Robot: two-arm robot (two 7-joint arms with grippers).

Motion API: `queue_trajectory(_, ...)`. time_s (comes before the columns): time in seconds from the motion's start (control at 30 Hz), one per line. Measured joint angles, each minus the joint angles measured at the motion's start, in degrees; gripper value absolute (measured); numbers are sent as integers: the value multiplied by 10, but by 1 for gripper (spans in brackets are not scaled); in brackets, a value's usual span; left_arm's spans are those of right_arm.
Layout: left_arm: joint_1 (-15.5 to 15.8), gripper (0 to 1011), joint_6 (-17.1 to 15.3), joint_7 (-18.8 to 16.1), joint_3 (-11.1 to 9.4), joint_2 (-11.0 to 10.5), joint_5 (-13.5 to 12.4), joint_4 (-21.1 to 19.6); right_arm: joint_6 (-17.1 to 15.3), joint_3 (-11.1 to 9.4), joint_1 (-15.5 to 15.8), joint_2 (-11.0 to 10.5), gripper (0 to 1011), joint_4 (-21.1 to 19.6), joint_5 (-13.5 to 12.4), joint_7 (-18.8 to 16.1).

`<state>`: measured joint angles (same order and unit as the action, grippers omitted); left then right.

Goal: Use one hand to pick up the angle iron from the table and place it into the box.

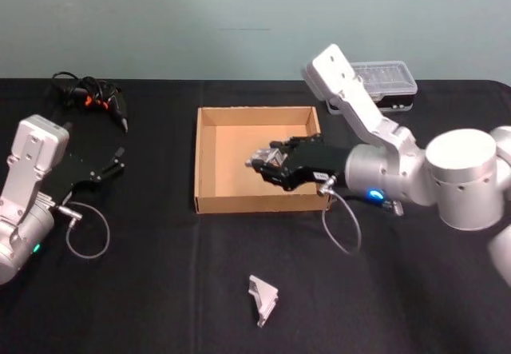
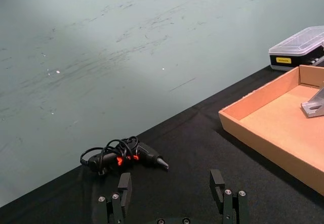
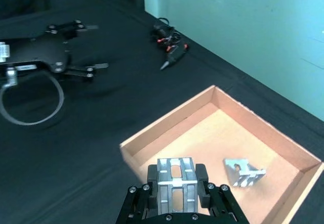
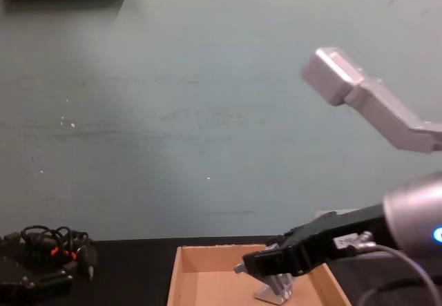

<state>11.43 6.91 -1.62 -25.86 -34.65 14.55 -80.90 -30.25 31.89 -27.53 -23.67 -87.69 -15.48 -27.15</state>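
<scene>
My right claw (image 1: 257, 161), clenched on an angle iron (image 3: 176, 183), over the cardboard box (image 1: 209, 202).
A second bracket (image 3: 244, 172) lies inside; a third bracket (image 1: 262, 298) on the table (image 1: 160, 306) at the box's 6 o'clock; my left claw (image 1: 118, 162) spread at 9.

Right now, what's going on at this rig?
The right tool is shut on an angle iron and hangs over the cardboard box. A second angle iron already lies on the box floor. A third angle iron sits on the black table in front of the box, not yet picked up. The left tool is open and idle at the table's left side.
</scene>
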Motion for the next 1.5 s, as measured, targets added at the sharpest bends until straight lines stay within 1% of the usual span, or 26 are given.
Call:
queue_trajectory(0.03,0,1011,0,0,0,0,0,0,2,3,-6,5,446,10,2,0)
queue_trajectory(0.07,0,1011,0,0,0,0,0,0,5,9,-18,15,446,31,8,0)
queue_trajectory(0.17,0,1012,0,0,0,0,0,0,8,18,-34,29,446,61,19,2)
queue_trajectory(0.2,0,1011,0,0,0,0,0,0,12,23,-45,39,445,83,27,4)
queue_trajectory(0.23,0,1011,0,0,0,0,0,0,12,23,-45,39,445,83,27,4)
queue_trajectory(0.27,0,1011,0,0,0,0,0,0,17,28,-58,52,446,109,35,6)
queue_trajectory(0.3,0,1011,0,0,0,0,0,0,17,28,-58,52,446,109,35,6)
queue_trajectory(0.33,0,1011,0,0,0,0,0,0,20,31,-66,62,446,127,40,7)
queue_trajectory(0.4,0,1011,0,0,0,0,0,0,23,33,-74,70,446,145,45,8)
queue_trajectory(0.43,0,1011,0,0,0,0,0,0,26,36,-83,78,446,161,50,7)
queue_trajectory(0.53,0,1011,0,0,0,0,0,0,31,39,-93,88,445,183,59,8)
queue_trajectory(0.57,0,1011,0,0,0,0,0,0,33,41,-100,95,446,195,63,8)
queue_trajectory(0.77,0,1011,0,0,0,0,0,0,36,43,-119,115,446,242,75,5)
queue_trajectory(0.97,0,1011,0,0,0,0,0,0,35,40,-126,126,445,272,81,-2)
queue_trajectory(1.07,0,1011,0,0,0,0,0,0,35,38,-127,128,446,279,84,-4)
queue_trajectory(1.3,0,1011,0,0,0,0,0,0,45,31,-128,133,446,295,86,-17)
queue_trajectory(1.47,0,1011,0,0,0,0,0,0,44,32,-128,132,448,293,86,-17)
queue_trajectory(1.5,0,1011,0,0,0,0,0,0,44,32,-128,132,463,292,86,-17)
